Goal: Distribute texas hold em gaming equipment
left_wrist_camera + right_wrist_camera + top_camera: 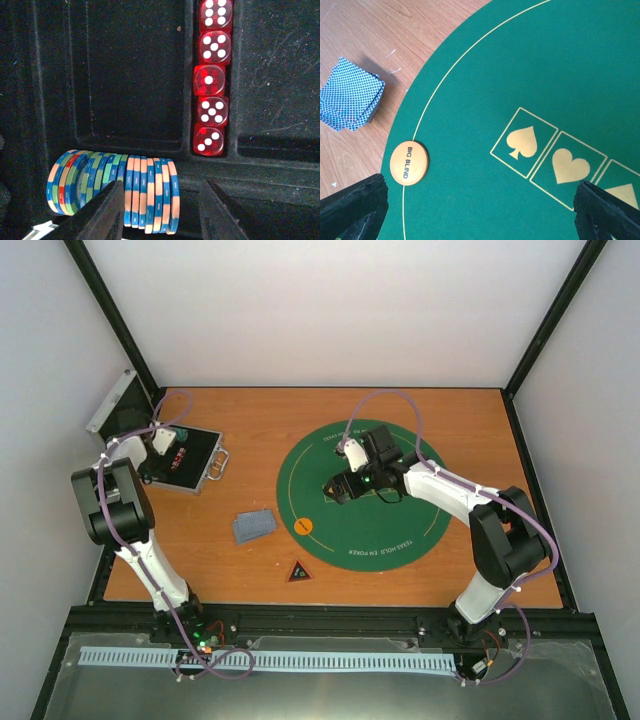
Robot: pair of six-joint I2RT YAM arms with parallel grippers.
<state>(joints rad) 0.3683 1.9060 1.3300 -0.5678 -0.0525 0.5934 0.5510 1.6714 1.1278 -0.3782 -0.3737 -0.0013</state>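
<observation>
In the left wrist view, a row of chips stands on edge in a slot of the black-lined case (130,75). My left gripper (160,205) is open astride several orange-and-blue chips (150,195). Its left finger (100,215) sits against them, parting them from the green-and-blue chips (75,182), while the right finger (217,215) stands clear of them. My right gripper (480,200) hangs wide open and empty over the green mat (545,65). An orange "BIG BLIND" disc (408,163) lies on the mat's rim line. The blue-backed card stack (350,95) lies on the wood.
Several red dice (212,80) fill a column in the case. From above, the open case (185,460) sits at the far left with its lid (115,405) raised. A dark red-edged triangle (298,571) lies on the wood below the mat (400,540), and the cards (254,525) are to its left.
</observation>
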